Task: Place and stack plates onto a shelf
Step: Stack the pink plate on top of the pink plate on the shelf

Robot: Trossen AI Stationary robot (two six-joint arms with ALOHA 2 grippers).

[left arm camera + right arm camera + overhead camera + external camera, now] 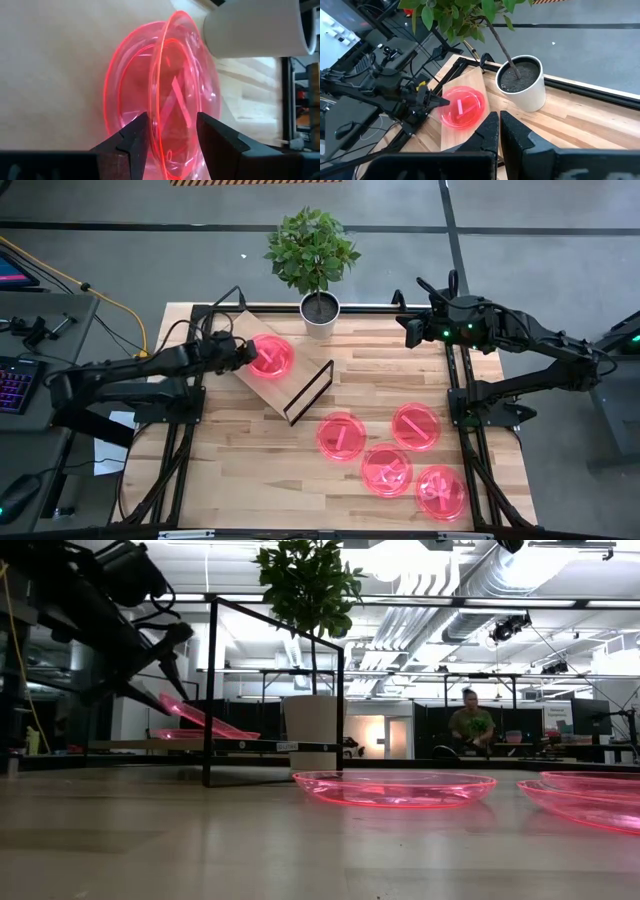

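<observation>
The left claw [243, 352] reached over the flat rectangular light plywood shelf [262, 385] at the back left of the slatted wooden surface [250, 470], and its two dark fingers [131, 140] stood part open around the rim of a round translucent pink-red plastic plate [177, 95]. That plate sat tilted, one edge raised in the claw while the other dipped onto a second pink-red plate [122, 80] lying flat on the shelf board beneath it. In the low view the tilted plate [205, 718] slanted down from the claw toward the shelf top. The thin black wire frame leg [308, 391] stood at the shelf's near right edge.

Four more pink-red plates [341, 436] lay flat on the surface toward the front right, close together in a loose cluster, well apart from the shelf. A leafy green plant in a white round pot [319, 314] stood just behind the shelf, near its back corner.

The right claw [412, 332] hung over the back right of the surface, away from all the plates, its fingers [487, 132] pressed nearly together and holding nothing.
</observation>
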